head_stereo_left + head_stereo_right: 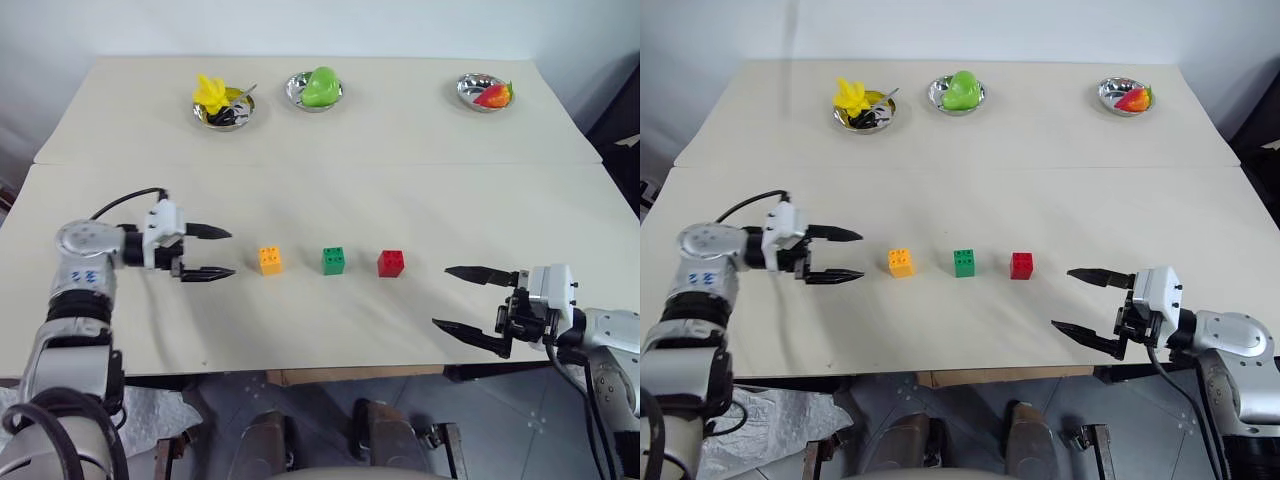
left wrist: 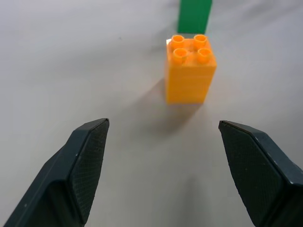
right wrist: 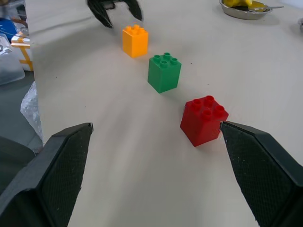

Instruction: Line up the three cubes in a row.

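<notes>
The 3 small studded plastic cubes — orange-yellow (image 1: 270, 260), green (image 1: 334, 260), red (image 1: 391, 263) — sit evenly in a row on the table. Both the left gripper (image 1: 208, 252) and the right gripper (image 1: 466, 299) are spread and empty — best withdrawn straight back, brushing nothing.

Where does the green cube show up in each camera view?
Left eye: green cube, middle of the row.
Right eye: likewise.
Left wrist: green sliver behind the orange cube.
Right wrist: centre, between orange and red cube.
Shared landmark: the orange cube.

no legible text, labels, numbers or signs anywhere in these views except the blue letter-like markings on the left arm
</notes>
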`<act>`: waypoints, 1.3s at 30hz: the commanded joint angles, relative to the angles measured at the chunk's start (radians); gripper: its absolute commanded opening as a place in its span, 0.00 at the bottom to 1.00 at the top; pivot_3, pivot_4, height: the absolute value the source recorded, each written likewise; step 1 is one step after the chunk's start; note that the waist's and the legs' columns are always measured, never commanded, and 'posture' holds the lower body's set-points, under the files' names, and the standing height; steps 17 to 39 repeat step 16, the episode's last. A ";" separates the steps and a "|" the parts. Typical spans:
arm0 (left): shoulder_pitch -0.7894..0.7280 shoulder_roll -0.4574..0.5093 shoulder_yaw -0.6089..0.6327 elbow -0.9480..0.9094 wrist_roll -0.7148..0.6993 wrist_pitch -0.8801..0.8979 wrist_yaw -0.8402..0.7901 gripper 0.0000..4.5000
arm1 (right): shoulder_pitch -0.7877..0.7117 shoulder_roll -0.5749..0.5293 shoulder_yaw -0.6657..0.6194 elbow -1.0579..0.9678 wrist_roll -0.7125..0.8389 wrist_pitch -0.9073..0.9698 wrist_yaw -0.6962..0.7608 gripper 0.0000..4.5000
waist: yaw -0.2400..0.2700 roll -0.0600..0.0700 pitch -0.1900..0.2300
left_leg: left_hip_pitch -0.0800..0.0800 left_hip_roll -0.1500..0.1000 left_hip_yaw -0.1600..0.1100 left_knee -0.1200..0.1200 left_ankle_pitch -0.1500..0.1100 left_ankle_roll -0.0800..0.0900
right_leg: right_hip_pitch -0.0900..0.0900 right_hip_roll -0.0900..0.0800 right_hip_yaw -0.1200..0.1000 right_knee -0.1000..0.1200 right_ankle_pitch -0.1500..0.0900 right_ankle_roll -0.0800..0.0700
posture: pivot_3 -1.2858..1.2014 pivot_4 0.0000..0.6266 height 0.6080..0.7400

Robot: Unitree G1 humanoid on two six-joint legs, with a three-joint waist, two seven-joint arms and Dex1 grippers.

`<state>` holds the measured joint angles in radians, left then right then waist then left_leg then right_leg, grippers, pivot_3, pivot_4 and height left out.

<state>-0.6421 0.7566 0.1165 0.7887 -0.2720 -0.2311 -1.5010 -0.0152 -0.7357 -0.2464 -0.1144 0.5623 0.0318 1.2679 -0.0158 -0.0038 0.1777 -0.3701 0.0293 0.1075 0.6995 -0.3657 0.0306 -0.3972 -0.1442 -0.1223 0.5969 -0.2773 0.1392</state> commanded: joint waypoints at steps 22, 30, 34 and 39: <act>0.478 0.087 0.283 -0.631 -0.235 0.296 0.197 0.88 | -0.218 -0.037 -0.034 0.343 0.029 -0.119 0.259 1.00 | 0.012 0.001 0.000 | 0.001 -0.001 -0.002 0.001 -0.001 0.000 | 0.001 -0.003 -0.001 0.002 0.000 -0.001 | 0.52 0.24 1.00; 0.478 0.087 0.283 -0.631 -0.235 0.296 0.197 0.88 | -0.218 -0.037 -0.034 0.343 0.029 -0.119 0.259 1.00 | 0.012 0.001 0.000 | 0.001 -0.001 -0.002 0.001 -0.001 0.000 | 0.001 -0.003 -0.001 0.002 0.000 -0.001 | 0.52 0.24 1.00; 0.478 0.087 0.283 -0.631 -0.235 0.296 0.197 0.88 | -0.218 -0.037 -0.034 0.343 0.029 -0.119 0.259 1.00 | 0.012 0.001 0.000 | 0.001 -0.001 -0.002 0.001 -0.001 0.000 | 0.001 -0.003 -0.001 0.002 0.000 -0.001 | 0.52 0.24 1.00; 0.478 0.087 0.283 -0.631 -0.235 0.296 0.197 0.88 | -0.218 -0.037 -0.034 0.343 0.029 -0.119 0.259 1.00 | 0.012 0.001 0.000 | 0.001 -0.001 -0.002 0.001 -0.001 0.000 | 0.001 -0.003 -0.001 0.002 0.000 -0.001 | 0.52 0.24 1.00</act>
